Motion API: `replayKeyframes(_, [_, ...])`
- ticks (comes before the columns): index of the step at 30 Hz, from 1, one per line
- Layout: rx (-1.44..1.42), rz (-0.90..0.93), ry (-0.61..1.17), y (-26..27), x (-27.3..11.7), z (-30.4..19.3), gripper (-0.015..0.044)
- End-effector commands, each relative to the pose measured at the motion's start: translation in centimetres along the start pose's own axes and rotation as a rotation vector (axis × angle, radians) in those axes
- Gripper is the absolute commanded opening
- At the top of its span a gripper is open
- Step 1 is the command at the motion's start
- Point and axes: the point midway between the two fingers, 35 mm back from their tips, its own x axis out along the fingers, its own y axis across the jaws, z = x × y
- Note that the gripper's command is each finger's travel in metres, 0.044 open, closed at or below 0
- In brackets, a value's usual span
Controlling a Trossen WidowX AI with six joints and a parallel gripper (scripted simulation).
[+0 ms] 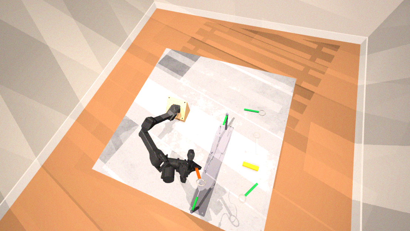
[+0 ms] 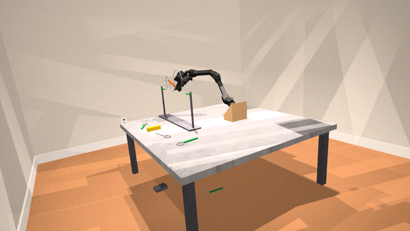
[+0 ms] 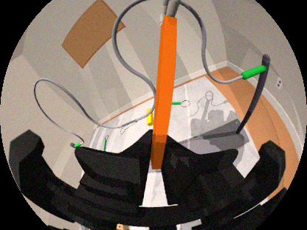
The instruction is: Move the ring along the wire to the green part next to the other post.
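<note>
My gripper is shut on the orange handle, near its end. The pale ring at the handle's other end is high up beside the far post in the exterior view, at a bend of the grey wire. It looks to be around the wire, but its gap is too small to judge. In the wrist view the ring is out of frame above, and the wire passes behind the handle. Green parts sit at both wire ends.
The near post stands at the other wire end. Wire loops rise beside my fingers. A yellow block, two green-handled rings and a pale ring with a stick lie on the table beyond the base plate. My arm's mount is a wooden block.
</note>
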Motion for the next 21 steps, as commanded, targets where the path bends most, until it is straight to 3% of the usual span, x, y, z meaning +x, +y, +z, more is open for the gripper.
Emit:
replayKeyframes(1, [-0.092, -0.057, -0.016, -0.6, -0.4, 0.2, -0.0150])
replayKeyframes(21, [-0.514, -0.315, -0.054, -3.8, -0.7, 1.2, -0.0150])
